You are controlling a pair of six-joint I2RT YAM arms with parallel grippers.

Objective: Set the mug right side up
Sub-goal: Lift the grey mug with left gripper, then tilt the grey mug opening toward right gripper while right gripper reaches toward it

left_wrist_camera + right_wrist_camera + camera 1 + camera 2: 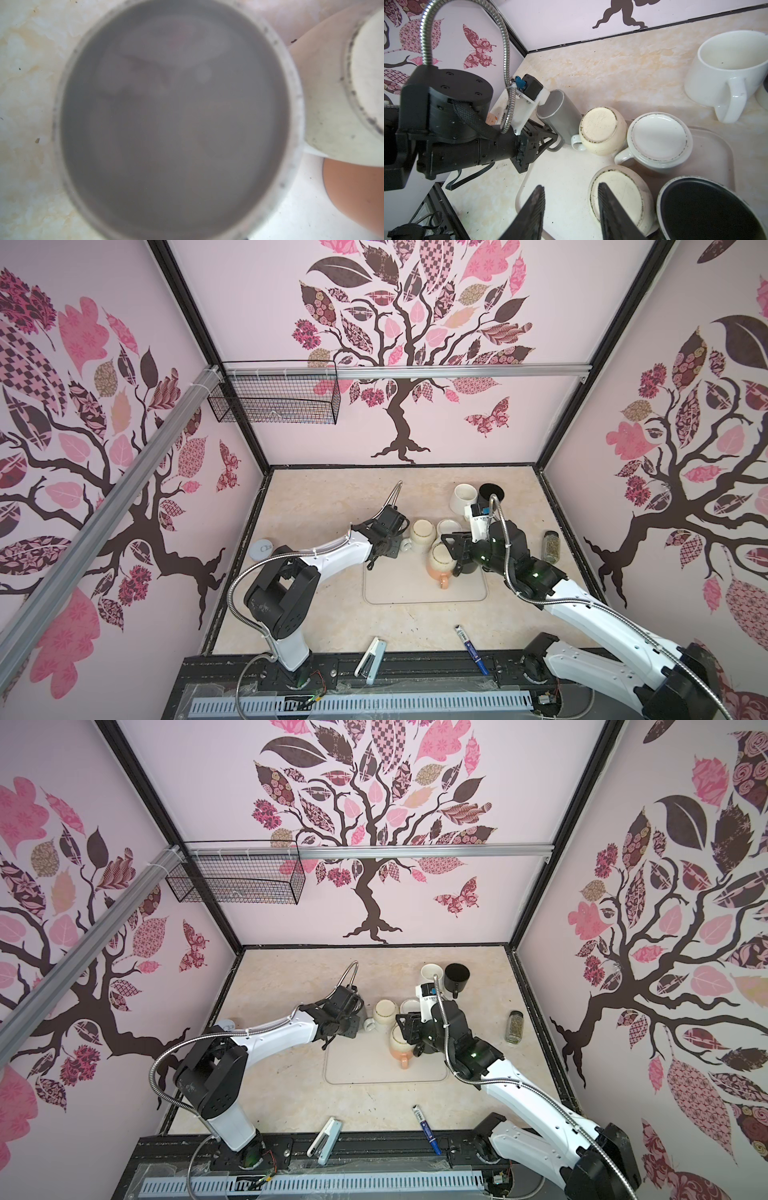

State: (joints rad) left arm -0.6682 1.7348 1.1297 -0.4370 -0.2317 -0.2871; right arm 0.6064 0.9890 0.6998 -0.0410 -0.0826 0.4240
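**GREY MUG BASE UP, LEFT CLAW AT ITS HANDLE**

Grey mug (560,120): apparently base up, at the far left corner of the tray (566,166), just beside an upturned cream mug (600,128). On the tray or just off it: hard to tell. Fills the left wrist view (174,124) as a blurred grey disc inside a pale, speckled ring. Handle low on the side nearest the left gripper (552,138).

Left gripper: down near the tabletop, fingertips right at that handle. Jaw gap, and any hold on the handle: cannot tell, too dark and small in the right wrist view and hidden in both top views.

Right gripper (571,187): partly open, empty, poised over the tray. One finger (610,212) crosses above the upturned base of a peach-and-cream mug (627,187); touching or apart, unclear.

Also on the tray, bases up: a white mug (658,139) beside the cream one, and a black mug (708,209) just beside the peach-and-cream one, under the right arm.

Behind the tray, mouths up and side by side: a larger white mug (463,497) and a second black mug (490,491).

Farther out:
- a spice jar (551,546) near the right wall
- a pale round lid (262,549) near the left wall
- a marker (469,649) and a white-and-teal object (370,657) at the front edge
- a wire basket (274,398) hung on the back-wall rail
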